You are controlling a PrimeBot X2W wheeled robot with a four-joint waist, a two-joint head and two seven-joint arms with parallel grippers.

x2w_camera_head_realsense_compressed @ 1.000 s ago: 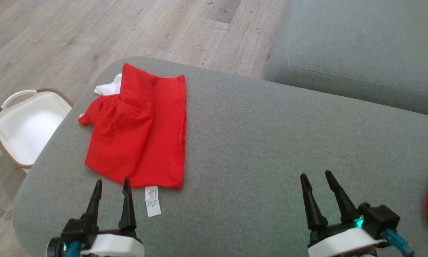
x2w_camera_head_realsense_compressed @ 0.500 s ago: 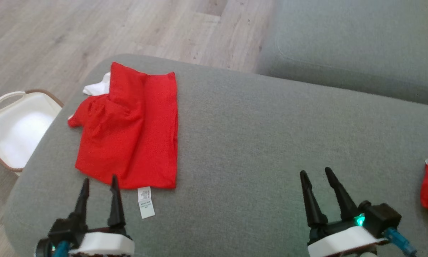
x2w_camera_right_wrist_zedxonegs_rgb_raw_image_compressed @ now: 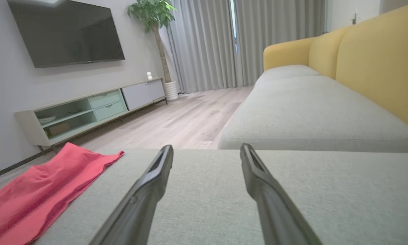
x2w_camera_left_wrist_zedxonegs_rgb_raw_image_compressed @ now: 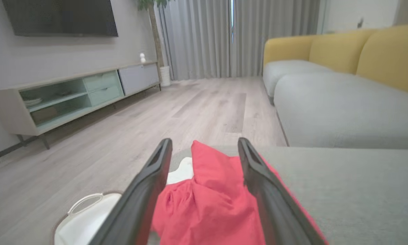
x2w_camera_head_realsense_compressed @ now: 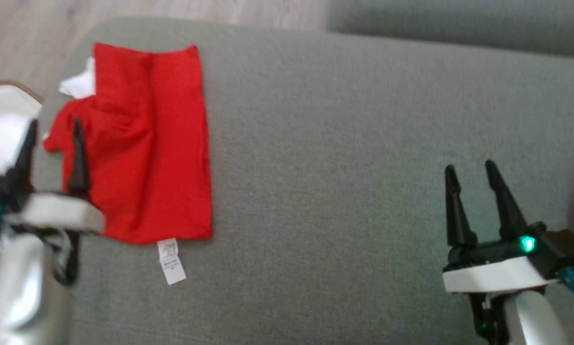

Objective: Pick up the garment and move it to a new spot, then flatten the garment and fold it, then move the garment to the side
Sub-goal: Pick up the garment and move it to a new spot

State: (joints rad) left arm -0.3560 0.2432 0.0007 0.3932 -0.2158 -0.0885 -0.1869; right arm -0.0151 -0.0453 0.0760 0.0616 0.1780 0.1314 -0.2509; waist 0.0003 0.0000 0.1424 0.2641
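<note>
Jaws both spread, empty (tapered, black); creased red garment [x2w_camera_head_realsense_compressed: 148,143] lies roughly rectangular.

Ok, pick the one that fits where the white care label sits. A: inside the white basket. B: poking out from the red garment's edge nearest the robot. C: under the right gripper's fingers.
B: in the head view the white care label juts from the lower edge of the red garment onto the grey cushion, far from the right gripper.
</note>
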